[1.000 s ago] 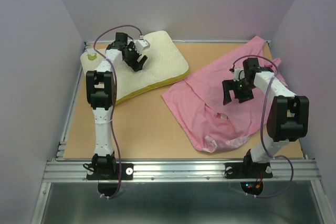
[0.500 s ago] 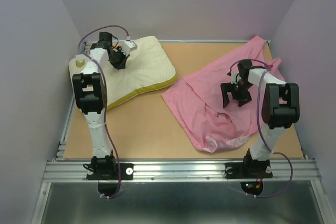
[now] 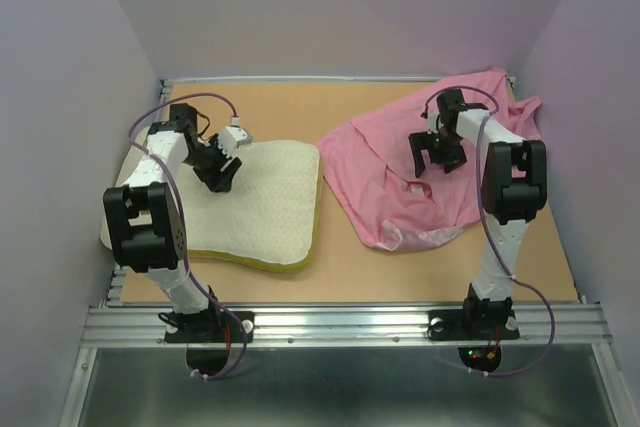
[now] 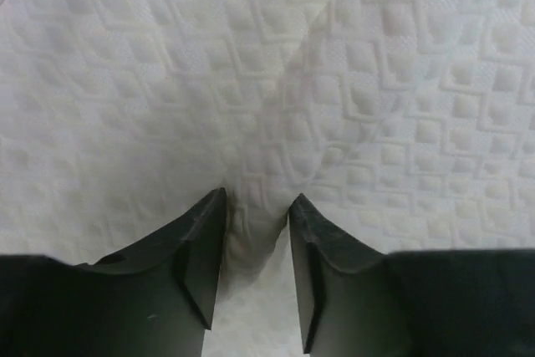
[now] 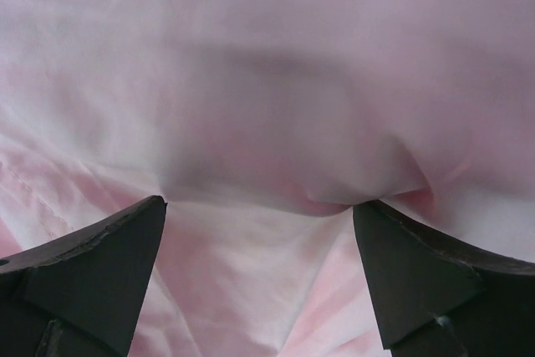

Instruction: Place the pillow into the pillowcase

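Left gripper [image 4: 257, 206] is opening over a raised fold of the pillow [image 3: 268, 205], flat at table [image 3: 330, 282] left, presumably to drag it; right gripper [image 5: 259, 206], jaws spread wide, rests on the crumpled pillowcase [image 3: 372, 169] far right, likely seeking its opening.

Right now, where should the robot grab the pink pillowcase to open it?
Probably the near edge of the pillowcase, where the shiny lining peeks out: that looks like the open mouth. Pinch one layer there from above, coming from the robot's side. The open right end effector sits farther back, over flat cloth.
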